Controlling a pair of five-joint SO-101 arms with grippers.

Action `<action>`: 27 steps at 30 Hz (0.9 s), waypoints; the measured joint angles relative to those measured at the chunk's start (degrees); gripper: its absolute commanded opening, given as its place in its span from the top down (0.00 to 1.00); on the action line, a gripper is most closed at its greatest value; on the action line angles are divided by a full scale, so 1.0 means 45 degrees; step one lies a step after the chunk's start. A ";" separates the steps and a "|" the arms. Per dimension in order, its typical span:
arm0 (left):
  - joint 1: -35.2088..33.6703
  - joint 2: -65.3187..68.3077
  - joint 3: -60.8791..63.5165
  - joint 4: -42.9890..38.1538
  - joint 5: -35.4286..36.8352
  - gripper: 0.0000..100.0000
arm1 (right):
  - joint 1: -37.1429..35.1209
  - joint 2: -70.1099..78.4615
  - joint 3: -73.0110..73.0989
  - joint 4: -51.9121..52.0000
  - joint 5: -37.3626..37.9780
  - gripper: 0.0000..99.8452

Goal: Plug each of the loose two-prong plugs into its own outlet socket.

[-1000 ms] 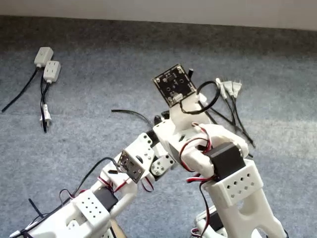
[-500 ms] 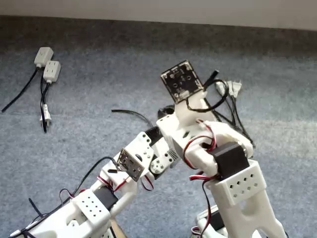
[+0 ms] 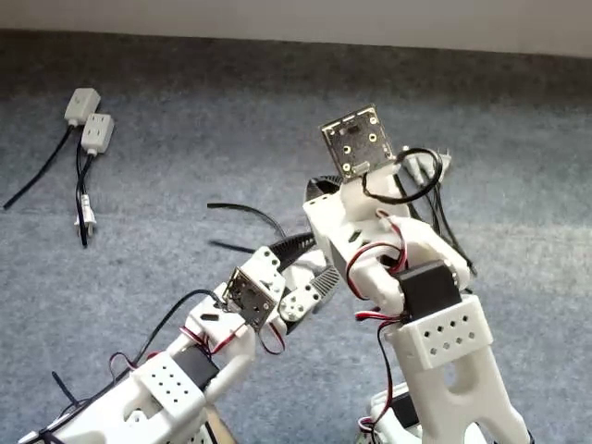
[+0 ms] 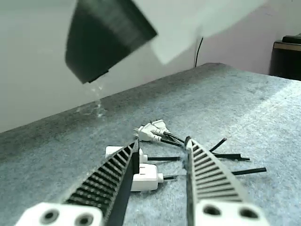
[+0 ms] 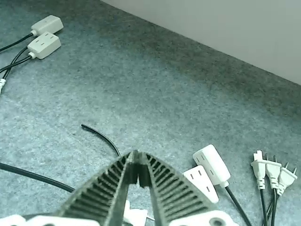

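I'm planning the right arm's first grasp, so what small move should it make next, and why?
Probably open the right gripper and ease it toward the loose plugs. It is shut on nothing, and the plugs lie unplugged on the carpet beside the two nearer sockets.

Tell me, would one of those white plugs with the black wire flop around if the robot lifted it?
The plug looks like small moulded plastic, so probably stiff and light. Its thin black cord would likely dangle and drag behind. Two other plugs lie right beside it, so they may get nudged.
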 measured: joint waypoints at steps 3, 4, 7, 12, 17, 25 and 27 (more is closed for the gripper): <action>-0.0586 -0.0684 0.0000 0.0391 0.0000 0.84 | 0.0352 0.0000 0.0020 0.0000 0.0000 0.98; -0.0918 -0.0996 0.0020 0.0703 0.0000 0.84 | 0.0508 0.0000 0.0020 0.0000 0.0000 0.96; -0.2071 -0.2208 0.0078 0.1954 0.0000 0.84 | 0.1094 0.0000 0.0039 0.0000 0.0000 0.89; -0.4454 -0.4474 0.0215 0.5197 0.0000 0.84 | 0.1446 0.0625 0.0781 -0.0020 0.0000 0.89; -0.6095 -0.6447 0.0234 0.9436 0.0000 0.84 | 0.1465 0.3634 -0.0137 0.0508 0.0234 0.89; -0.6388 -0.8537 0.0234 1.2913 0.0000 0.83 | 0.1426 0.9026 -0.4728 0.3595 0.2696 0.89; -0.6603 -0.8694 0.0234 1.3460 0.0000 0.83 | 0.1133 0.9924 -0.5431 0.4220 0.3516 0.89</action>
